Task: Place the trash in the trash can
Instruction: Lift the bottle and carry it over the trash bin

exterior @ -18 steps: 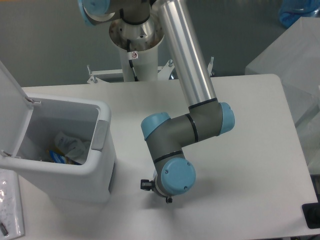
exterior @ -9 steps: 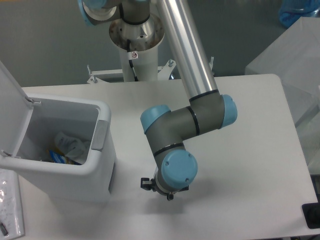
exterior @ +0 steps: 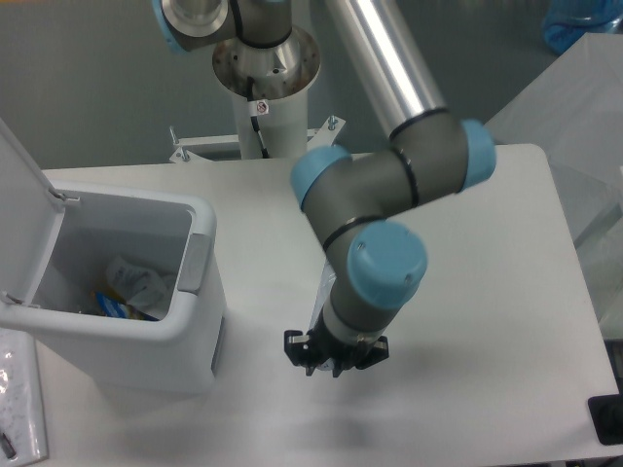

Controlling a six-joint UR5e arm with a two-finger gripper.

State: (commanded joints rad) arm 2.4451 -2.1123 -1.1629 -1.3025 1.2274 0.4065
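Pincer (exterior: 334,358) above table, grip unclear — trash can (exterior: 146,355) well left, lid open

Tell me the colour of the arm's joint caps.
Light blue joint caps, clearest in the fixed camera view.

A white table (exterior: 506,292) with rounded corners carries the things. On its left part stands the white trash can (exterior: 146,341), lid hinged open and a grey panel on the side facing the table's middle. The arm's shadow falls on the tabletop beside it.
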